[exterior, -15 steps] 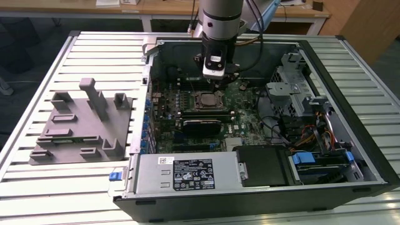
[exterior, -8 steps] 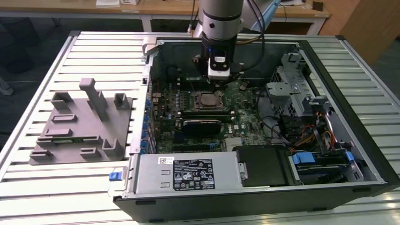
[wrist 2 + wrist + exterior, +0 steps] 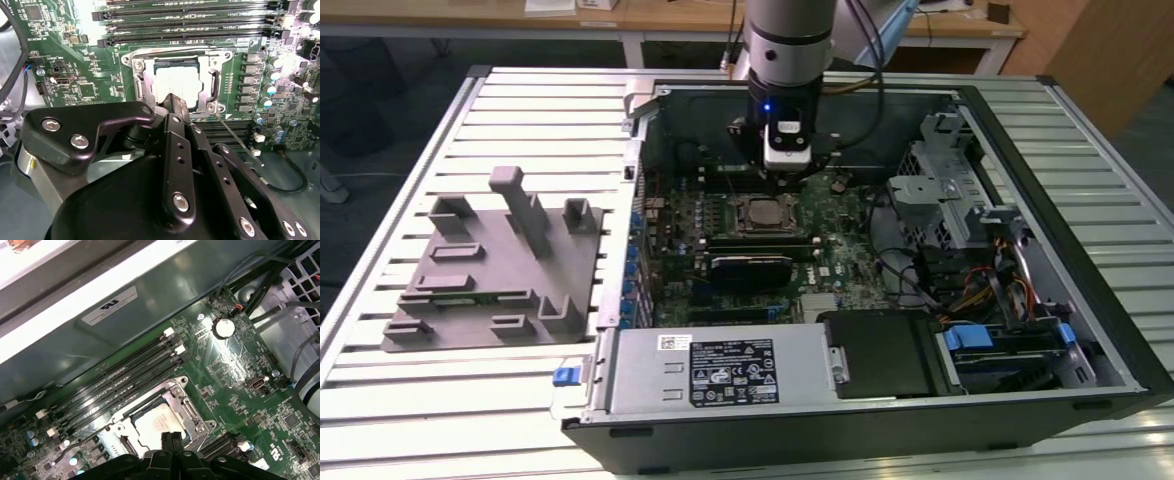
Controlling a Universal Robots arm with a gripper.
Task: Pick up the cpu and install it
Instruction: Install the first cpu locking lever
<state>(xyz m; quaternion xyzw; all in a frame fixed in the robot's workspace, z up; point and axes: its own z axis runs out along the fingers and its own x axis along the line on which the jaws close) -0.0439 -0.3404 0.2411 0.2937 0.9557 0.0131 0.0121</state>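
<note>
Hovering over the silvery square cpu (image 3: 159, 424) already lying in its metal-framed socket (image 3: 140, 85), your black hand (image 3: 171, 437), fingers together and empty, could knock the chip askew and bend pins if it presses off-centre.

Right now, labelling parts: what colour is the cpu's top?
Silvery white; the cpu shows best in the first wrist view.

I see the open computer case (image 3: 1067, 330) lying on a slatted metal table (image 3: 400, 400). The arm's gripper (image 3: 790, 172) hangs over the motherboard (image 3: 841, 250), just above the cpu (image 3: 762, 213) seated in its socket. A grey fixture (image 3: 494, 265) sits at the exterior view's left.
</note>
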